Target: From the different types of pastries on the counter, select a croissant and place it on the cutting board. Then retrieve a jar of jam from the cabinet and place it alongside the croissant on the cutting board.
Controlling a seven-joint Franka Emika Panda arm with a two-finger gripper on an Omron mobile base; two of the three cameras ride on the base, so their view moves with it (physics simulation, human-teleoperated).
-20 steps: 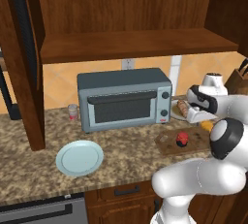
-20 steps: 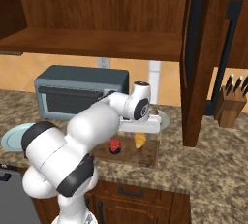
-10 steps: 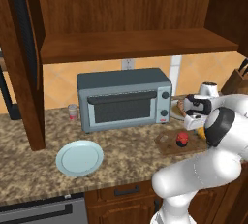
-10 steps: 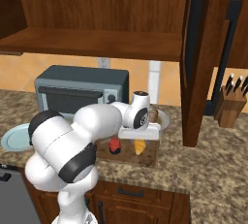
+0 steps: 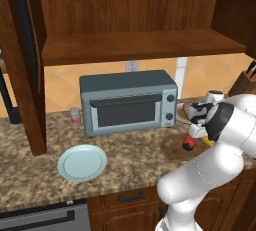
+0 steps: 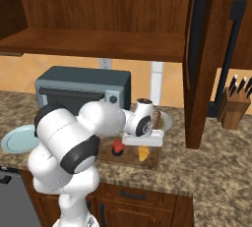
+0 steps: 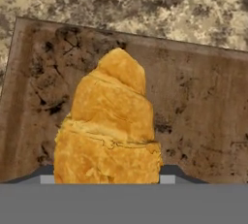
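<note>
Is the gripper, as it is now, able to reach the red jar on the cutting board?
Probably not yet: the gripper is shut on the croissant above the cutting board. The jar of jam stands close beside it, unobstructed.

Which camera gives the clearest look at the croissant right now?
The hand view: the croissant fills its centre, ridges clear, over the cutting board. The right base view shows only a small orange piece below the gripper on the board. In the left base view the arm hides nearly all of it.
</note>
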